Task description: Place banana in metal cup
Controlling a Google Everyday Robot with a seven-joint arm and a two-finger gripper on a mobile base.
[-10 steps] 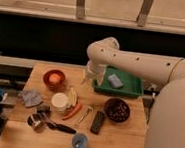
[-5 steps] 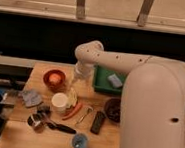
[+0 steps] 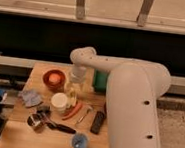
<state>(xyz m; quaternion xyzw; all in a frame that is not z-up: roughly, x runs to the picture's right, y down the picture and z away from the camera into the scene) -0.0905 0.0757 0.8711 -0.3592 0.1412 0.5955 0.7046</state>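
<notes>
Nearest us on the R, the robot's big white arm point(image 3: 132, 113) fills the front and bends back over the wooden table point(image 3: 25, 140). At the table's front edge sits a small blue cup point(image 3: 79, 141). To its L and a bit further back is the metal cup point(image 3: 34, 121), w/ a dark-handled utensil point(image 3: 59, 127) lying btwn the two. Next row back we see a black remote point(image 3: 98, 122) on the R, then an orange-red carrot point(image 3: 73, 111), a white cup point(image 3: 59, 102) and a blue-grey cloth point(image 3: 31, 98) at the L. The banana point(image 3: 69, 98) lies on the table just behind-R of the white cup, near the carrot's far end and well apart from the metal cup. The gripper point(image 3: 73, 90) hangs just behind it, pincer spread wide; we can't tell if it touches the fruit. Behind that are a red bowl point(image 3: 54, 78) w/ sth orange inside and a green tray point(image 3: 100, 82), partly hidden by the arm. Furthest back is a dark wall under a window frame point(image 3: 81, 2).
</notes>
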